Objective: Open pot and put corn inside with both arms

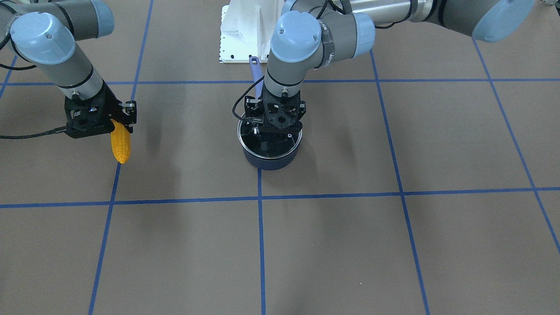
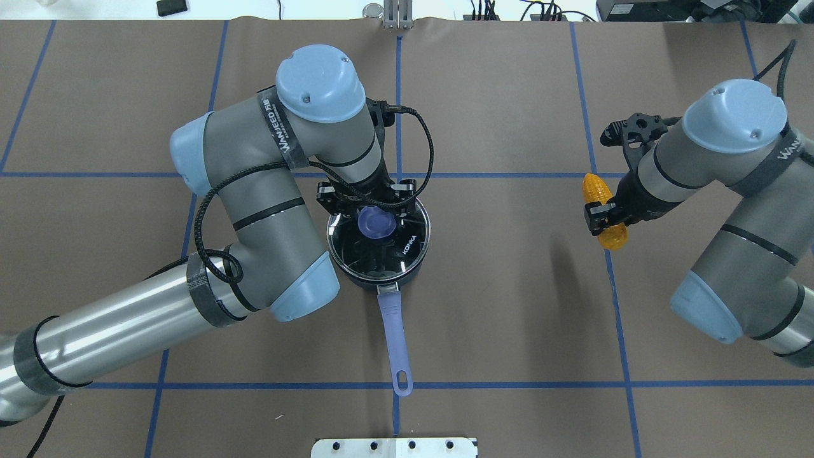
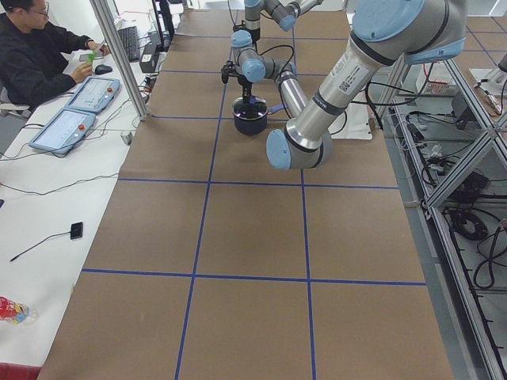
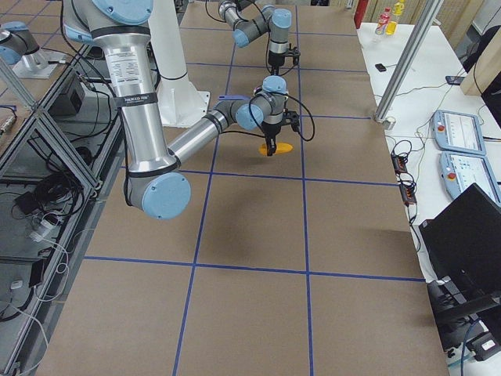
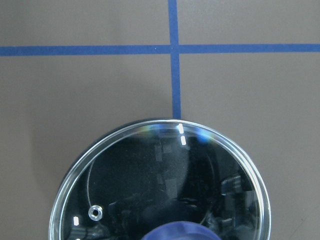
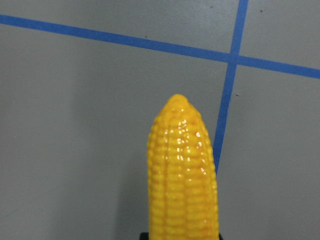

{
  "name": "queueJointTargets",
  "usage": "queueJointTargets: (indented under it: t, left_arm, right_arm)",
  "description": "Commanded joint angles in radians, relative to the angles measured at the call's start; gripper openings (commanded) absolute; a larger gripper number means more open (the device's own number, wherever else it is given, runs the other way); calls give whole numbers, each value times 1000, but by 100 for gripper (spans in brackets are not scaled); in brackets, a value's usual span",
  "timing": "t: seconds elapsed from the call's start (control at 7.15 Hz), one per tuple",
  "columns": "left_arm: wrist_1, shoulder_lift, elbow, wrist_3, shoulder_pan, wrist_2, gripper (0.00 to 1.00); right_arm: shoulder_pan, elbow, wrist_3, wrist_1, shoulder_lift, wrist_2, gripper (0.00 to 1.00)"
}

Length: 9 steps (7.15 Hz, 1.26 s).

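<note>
The work surface is a table point(image 2: 509, 318) covered in brown sheet and divided into large squares by blue tape lines point(image 2: 496, 175). The left arm point(image 2: 267, 191) reaches to the centre of the table and points its wrist straight down over the pot point(image 1: 269, 162). The right arm point(image 2: 731, 191) is positioned on the robot's right side, well apart from the pot. The pot stands upright on a tape line, and its lavender handle point(image 2: 394, 331) points toward the robot base. The glass lid point(image 5: 160, 190) sits flat on the pot rim, so the pot is closed. The corn point(image 1: 120, 146) is on the robot's right, clamped around its middle between the fingers of the right gripper point(image 2: 607, 215), with its tapered tip pointing away from the wrist. The left gripper point(image 2: 375, 213) is directly above the lid, and its jaws stand on either side of the lavender knob point(image 2: 375, 224). The pads press on the knob.
</note>
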<state>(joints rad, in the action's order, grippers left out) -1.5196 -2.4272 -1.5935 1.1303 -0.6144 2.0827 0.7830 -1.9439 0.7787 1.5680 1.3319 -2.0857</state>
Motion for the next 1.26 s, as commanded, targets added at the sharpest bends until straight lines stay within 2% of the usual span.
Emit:
queueJointTargets:
  t: [0.0, 0.14, 0.7, 0.98, 1.12]
  left_arm:
    - [45, 0, -38, -10, -36, 5, 64]
    - [49, 2, -37, -33, -53, 5, 64]
    - [170, 11, -103, -203, -143, 10, 64]
    - [170, 57, -124, -265, -207, 81, 64]
    - [170, 66, -126, -280, -215, 86, 64]
  right_arm:
    - [-27, 3, 1, 118, -128, -2, 26]
    - [-43, 6, 2, 186, -201, 4, 26]
    - [-132, 78, 13, 184, -345, 12, 26]
    - [-159, 104, 5, 179, -397, 16, 26]
    - [-184, 106, 7, 178, -419, 36, 26]
